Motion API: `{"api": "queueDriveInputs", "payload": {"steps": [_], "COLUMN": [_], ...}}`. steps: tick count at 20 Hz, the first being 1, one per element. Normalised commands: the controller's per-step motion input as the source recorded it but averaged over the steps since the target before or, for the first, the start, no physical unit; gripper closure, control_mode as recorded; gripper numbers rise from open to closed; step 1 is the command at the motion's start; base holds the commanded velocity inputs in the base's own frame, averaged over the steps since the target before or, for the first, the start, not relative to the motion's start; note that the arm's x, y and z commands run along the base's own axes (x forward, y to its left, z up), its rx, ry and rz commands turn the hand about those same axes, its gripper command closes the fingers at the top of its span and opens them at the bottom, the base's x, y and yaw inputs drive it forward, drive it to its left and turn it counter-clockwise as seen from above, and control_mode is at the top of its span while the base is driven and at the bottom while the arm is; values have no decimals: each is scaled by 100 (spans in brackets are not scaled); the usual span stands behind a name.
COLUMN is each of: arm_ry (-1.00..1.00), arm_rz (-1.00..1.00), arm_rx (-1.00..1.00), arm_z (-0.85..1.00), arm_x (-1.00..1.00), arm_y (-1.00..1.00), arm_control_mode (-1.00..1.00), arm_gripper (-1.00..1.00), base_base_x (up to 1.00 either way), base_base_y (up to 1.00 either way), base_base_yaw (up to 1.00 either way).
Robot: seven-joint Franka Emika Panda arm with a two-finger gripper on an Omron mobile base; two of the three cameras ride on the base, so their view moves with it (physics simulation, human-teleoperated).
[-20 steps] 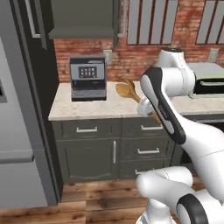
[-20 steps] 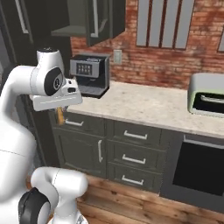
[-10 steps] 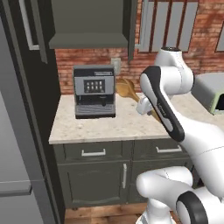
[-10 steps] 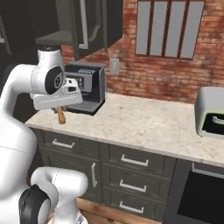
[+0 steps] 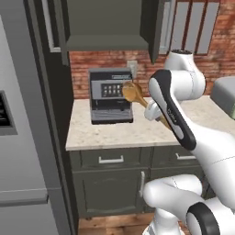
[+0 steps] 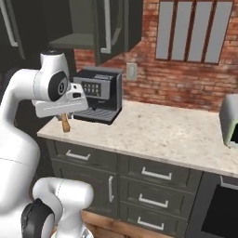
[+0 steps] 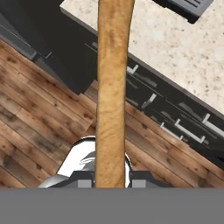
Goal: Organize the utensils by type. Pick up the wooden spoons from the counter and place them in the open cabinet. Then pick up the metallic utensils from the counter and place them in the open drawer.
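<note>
We held a light-brown wooden spoon (image 5: 137, 97) aloft before the open dark grey wall cabinet (image 5: 106, 24).

Left base view: its round bowl sat at frame centre, in front of the black coffee machine (image 5: 110, 95), above the beige speckled counter (image 5: 114, 132). Right base view: the handle end poked below our gripper (image 6: 63, 113), left of centre. Hand view: the handle ran up the middle, our fingers pinching it at the bottom.

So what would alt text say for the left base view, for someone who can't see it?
A white robot arm carries a wooden spoon in front of a coffee machine on a beige counter, below an open dark cabinet.
</note>
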Motion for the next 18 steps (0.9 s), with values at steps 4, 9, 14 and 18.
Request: {"api": "queueDriveInputs", "payload": {"steps": [4, 9, 14, 18], "arm_ry": [0, 0, 0, 0], "arm_rz": [0, 0, 0, 0], "arm_rx": [0, 0, 0, 0], "arm_z": [0, 0, 0, 0], "arm_x": [0, 0, 0, 0], "arm_y": [0, 0, 0, 0], "arm_control_mode": [100, 100, 100, 100], "arm_gripper": [100, 100, 100, 100], "base_base_x": [27, 48, 41, 37], "base_base_y": [63, 6, 2, 22], "base_base_yaw": [0, -11, -15, -13]}}
